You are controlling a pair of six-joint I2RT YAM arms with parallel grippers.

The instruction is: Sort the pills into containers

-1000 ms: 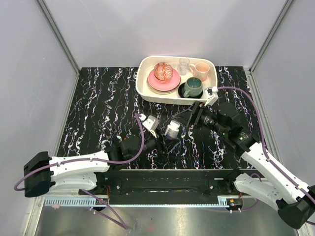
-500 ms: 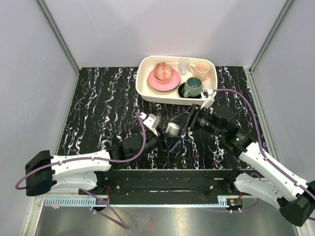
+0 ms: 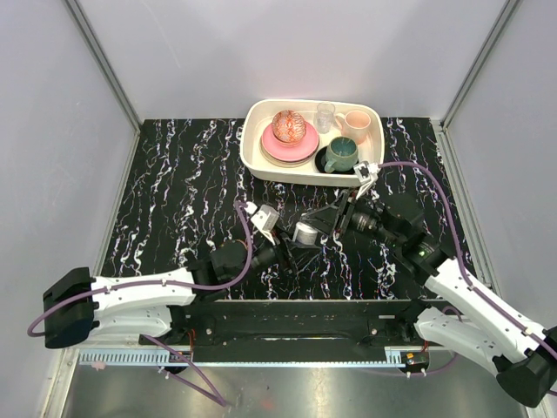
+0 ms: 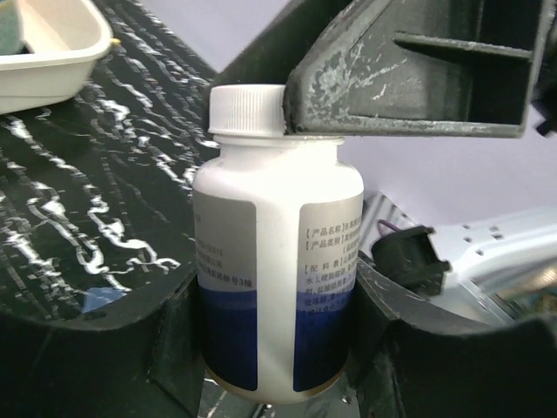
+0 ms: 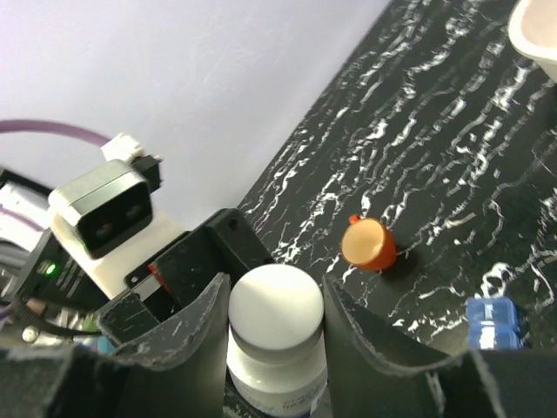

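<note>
Two claws on one white bottle, around the front middle of the counter.
Gripping the bottle's lower body with the left claw, closed partway and snug against both sides of the label. Pinching the white cap with the right claw, fingers flush against either side of it, no gap showing. Past the cap from the right wrist: small orange cup and blue pill box, both down on the black marbled counter, near each other but not touching, clear of both claws. Can't tell whether the cup is upright or tipped. Way at the back, a white tray of dishes.
</note>
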